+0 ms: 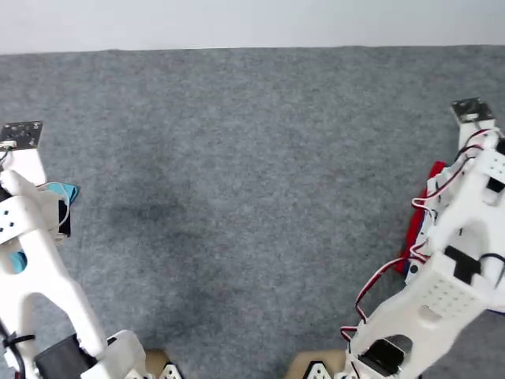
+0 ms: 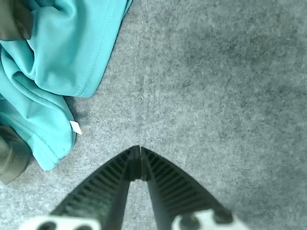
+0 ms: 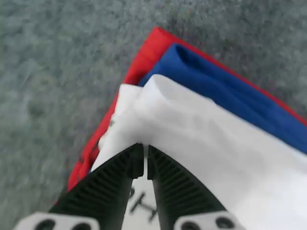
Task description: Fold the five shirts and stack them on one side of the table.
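Arms, high view: the white left arm (image 1: 35,260) and the white right arm (image 1: 454,268) are rising closest to the lens. Each is hanging over its own edge of the grey felt-covered table (image 1: 237,158), which is leaving the middle as folding room.
Cloth at the edges, high view: a corner of the crumpled teal knit shirt (image 1: 65,192) is peeking out beside the left arm, and a strip of the folded red shirt (image 1: 432,180) is showing by the right arm.
Left gripper, left wrist view: the black ribbed left gripper (image 2: 140,165) is hovering over bare felt, its jaws pressed together on nothing. The teal shirt is lying just beside it, unfolded and heaped with a dark olive cloth (image 2: 9,160), probably waiting its turn.
Right gripper, right wrist view: the right gripper (image 3: 145,163) is hanging with its jaws closed on the folded white shirt (image 3: 206,143). That shirt is sitting on a folded blue shirt (image 3: 225,81) and the red one — the stack is standing on this side, as the task asks.
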You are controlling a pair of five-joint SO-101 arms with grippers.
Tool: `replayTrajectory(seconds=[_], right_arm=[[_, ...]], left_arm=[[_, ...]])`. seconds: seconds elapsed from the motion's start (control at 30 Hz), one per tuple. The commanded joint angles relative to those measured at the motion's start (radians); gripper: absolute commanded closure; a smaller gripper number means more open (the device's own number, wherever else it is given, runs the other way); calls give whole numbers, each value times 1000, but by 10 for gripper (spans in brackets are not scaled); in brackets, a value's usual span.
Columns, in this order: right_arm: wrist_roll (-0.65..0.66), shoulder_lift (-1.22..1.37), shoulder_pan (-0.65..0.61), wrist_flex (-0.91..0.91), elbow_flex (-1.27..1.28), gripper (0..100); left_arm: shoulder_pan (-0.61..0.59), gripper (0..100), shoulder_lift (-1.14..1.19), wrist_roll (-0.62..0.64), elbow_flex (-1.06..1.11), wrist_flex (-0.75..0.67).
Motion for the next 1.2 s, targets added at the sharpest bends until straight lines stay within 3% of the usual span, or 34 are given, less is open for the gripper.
replayTrajectory(seconds=[0.0, 0.27, 0.47, 0.67, 0.8, 0.97, 1.17], right_arm=[[-9, -5, -25, -30, -63, 973], [-144, -240, -77, 157, -110, 974], [-144, -390, -223, 352, -107, 974], [-206, -397, -291, 466, -43, 974], [-213, -401, -286, 533, 11, 974], [-213, -403, -285, 564, 117, 974], [-253, -403, -285, 564, 218, 974]], left_arm=[[-2, 994, -38, -8, -7, -15], [-2, 994, -41, -5, -41, -9], [-2, 994, -31, -12, -203, 61], [-80, 855, -31, -212, -211, 46], [-192, 781, -25, -324, -202, -66], [-302, 774, 91, -482, -193, -242], [-453, 775, 233, -508, -194, -503]])
